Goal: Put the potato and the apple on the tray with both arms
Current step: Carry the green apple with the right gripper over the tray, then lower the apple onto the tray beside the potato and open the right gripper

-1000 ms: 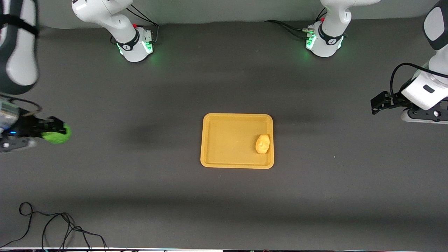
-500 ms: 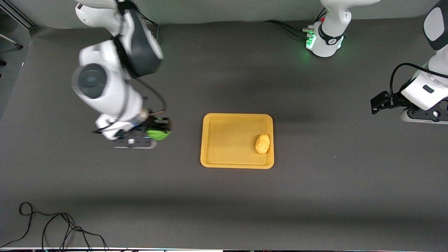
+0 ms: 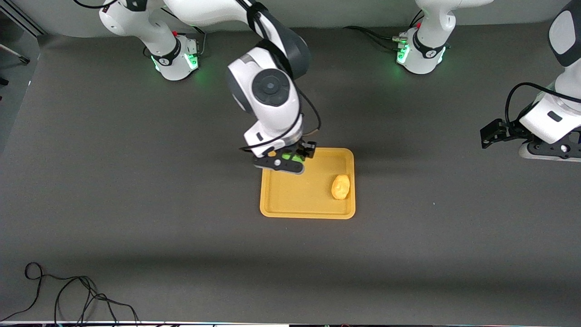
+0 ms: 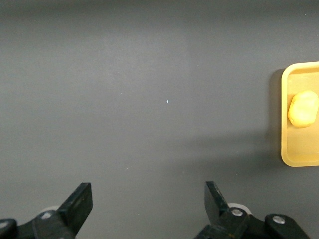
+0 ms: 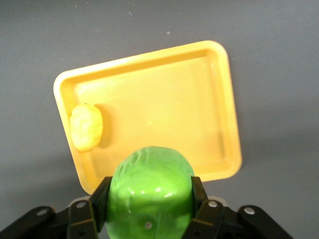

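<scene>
The yellow-orange tray lies mid-table; it also shows in the right wrist view and at the edge of the left wrist view. The potato lies in the tray near its rim toward the left arm's end, seen also in the wrist views. My right gripper is shut on the green apple, held over the tray's corner nearest the right arm's base; only a sliver of the apple shows in the front view. My left gripper is open and empty over bare table at the left arm's end.
Black cables lie near the table's front corner at the right arm's end. The two arm bases stand along the table edge farthest from the front camera.
My right arm has swept from the right arm's end of the table to over the tray's corner, carrying the apple. The left arm, potato and tray have not moved.
</scene>
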Available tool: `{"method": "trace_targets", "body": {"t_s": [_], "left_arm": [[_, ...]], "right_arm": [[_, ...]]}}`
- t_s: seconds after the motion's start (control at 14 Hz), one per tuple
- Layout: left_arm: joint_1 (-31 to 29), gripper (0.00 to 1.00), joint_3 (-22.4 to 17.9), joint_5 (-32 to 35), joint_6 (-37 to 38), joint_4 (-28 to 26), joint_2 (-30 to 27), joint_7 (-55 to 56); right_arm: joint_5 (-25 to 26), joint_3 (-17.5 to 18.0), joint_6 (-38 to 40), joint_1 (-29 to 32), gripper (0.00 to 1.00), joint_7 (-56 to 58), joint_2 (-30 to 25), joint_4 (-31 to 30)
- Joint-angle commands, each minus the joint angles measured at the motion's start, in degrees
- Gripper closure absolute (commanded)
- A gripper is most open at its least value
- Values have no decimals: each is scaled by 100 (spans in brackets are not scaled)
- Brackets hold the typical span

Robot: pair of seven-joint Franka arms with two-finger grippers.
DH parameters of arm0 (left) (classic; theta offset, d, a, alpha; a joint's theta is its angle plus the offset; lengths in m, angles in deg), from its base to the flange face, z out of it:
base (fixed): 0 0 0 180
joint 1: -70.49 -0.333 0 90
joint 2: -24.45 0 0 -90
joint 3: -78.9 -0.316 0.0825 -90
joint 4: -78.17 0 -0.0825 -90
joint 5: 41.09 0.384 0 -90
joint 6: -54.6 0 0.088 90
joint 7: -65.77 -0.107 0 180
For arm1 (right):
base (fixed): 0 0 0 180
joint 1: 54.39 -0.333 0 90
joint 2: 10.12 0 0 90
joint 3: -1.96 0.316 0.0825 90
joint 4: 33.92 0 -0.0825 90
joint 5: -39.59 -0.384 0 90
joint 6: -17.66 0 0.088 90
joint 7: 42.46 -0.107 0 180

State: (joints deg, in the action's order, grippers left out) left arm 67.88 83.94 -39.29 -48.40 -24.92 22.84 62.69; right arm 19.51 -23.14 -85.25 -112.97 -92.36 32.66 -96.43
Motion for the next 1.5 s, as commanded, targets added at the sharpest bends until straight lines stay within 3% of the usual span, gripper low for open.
{"method": "trace_targets", "body": {"t_s": [0.0, 0.43, 0.93, 1.0, 1.07, 1.29, 1.43], "left_arm": [[-47, 0, 41, 75, 79, -36, -67, -132], [-47, 0, 41, 75, 132, -36, -14, -132], [-117, 0, 49, 75, 140, -45, 21, -141], [-117, 0, 41, 75, 140, -45, 21, -149], [-117, 0, 41, 75, 149, -45, 21, -193], [-117, 0, 49, 75, 193, -36, 21, -202], [-117, 0, 49, 75, 193, -36, 21, -211]], "right_arm": [[-145, 31, -308, 119, 63, -151, 625, 389], [-93, 58, -1529, 110, 63, -143, 1610, 371], [-119, 93, -1856, 128, 60, -160, 1893, 371], [-119, 93, -1856, 119, 42, -151, 1893, 371], [-136, 93, -1856, 136, 0, -143, 1884, 363], [-145, 93, -1690, 119, 0, -143, 1744, 371], [-145, 76, -1165, 119, 0, -143, 1420, 415]]}}
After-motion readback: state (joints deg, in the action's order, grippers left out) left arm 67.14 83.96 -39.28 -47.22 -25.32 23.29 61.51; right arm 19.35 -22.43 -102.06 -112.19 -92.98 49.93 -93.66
